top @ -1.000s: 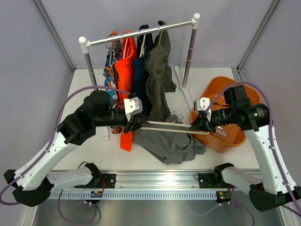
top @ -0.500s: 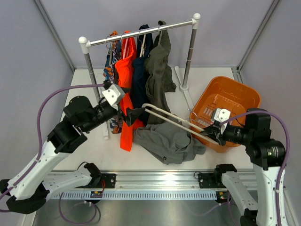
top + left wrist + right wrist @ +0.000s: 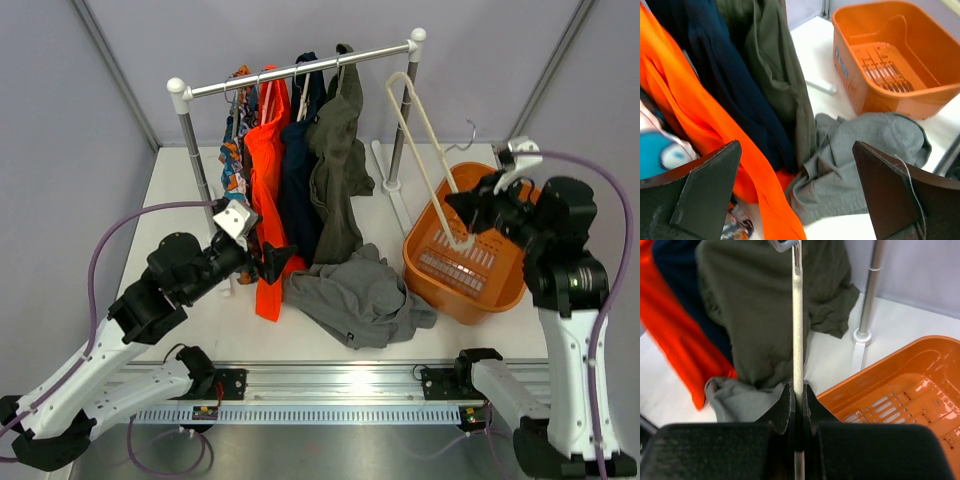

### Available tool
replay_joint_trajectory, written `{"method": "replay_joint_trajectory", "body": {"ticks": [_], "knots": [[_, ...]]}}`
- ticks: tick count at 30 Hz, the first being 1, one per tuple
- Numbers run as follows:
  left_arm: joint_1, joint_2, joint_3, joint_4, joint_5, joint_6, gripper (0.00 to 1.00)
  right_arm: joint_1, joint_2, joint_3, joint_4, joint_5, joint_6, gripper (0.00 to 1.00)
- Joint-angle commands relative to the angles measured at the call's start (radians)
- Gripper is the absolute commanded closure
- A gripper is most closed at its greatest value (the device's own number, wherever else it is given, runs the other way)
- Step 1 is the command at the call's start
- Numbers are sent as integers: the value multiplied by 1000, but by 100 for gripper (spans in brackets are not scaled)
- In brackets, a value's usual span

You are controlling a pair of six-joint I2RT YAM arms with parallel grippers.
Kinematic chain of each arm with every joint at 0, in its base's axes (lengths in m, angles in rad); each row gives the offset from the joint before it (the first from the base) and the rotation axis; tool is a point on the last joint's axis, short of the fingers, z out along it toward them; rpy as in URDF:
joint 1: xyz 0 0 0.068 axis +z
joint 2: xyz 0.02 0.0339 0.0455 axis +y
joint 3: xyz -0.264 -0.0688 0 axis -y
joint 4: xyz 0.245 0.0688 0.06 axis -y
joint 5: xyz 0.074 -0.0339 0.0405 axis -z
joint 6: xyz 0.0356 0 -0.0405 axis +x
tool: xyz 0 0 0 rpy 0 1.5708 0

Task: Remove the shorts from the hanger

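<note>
Counts: two arms, one rack, one basket, two drab shorts, one loose hanger.

- Flat white table (image 3: 440,335) carries everything.
- White-capped metal clothes rack (image 3: 300,72), far centre. I count four garments hanging on it, left to right: patterned blue-orange piece (image 3: 235,140), bright orange garment (image 3: 265,160), navy garment (image 3: 298,170), dark olive-green cloth shorts (image 3: 335,150).
- Slatted orange plastic basket (image 3: 470,300), right of the rack.
- Mid-grey cloth shorts (image 3: 355,300) lie crumpled on the table, near centre, touching the basket's left wall. Small dark label shows on the near edge.
- Left arm: elbow up, forearm reaching right. Left gripper (image 3: 275,262) sits just beside the orange garment's lower hem, jaws spread wide, nothing between them.
- Right arm: standing tall, wrist above the basket, pointing left. Right gripper (image 3: 798,395) is pinched tight on the thin cream hanger (image 3: 797,330). The hanger stands tilted over the basket, its top leaning far-left towards the rack's right post.
</note>
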Motion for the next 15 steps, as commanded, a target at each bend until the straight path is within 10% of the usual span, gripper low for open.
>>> {"method": "replay_joint_trajectory", "body": {"ticks": [1,15], "knots": [[2,-47,-45,75,-49,-79,1,11,162,121,84,148,136,100],[2,-98,-120,66,-46,-153,1,247,602,443,101,412,32,100]]}}
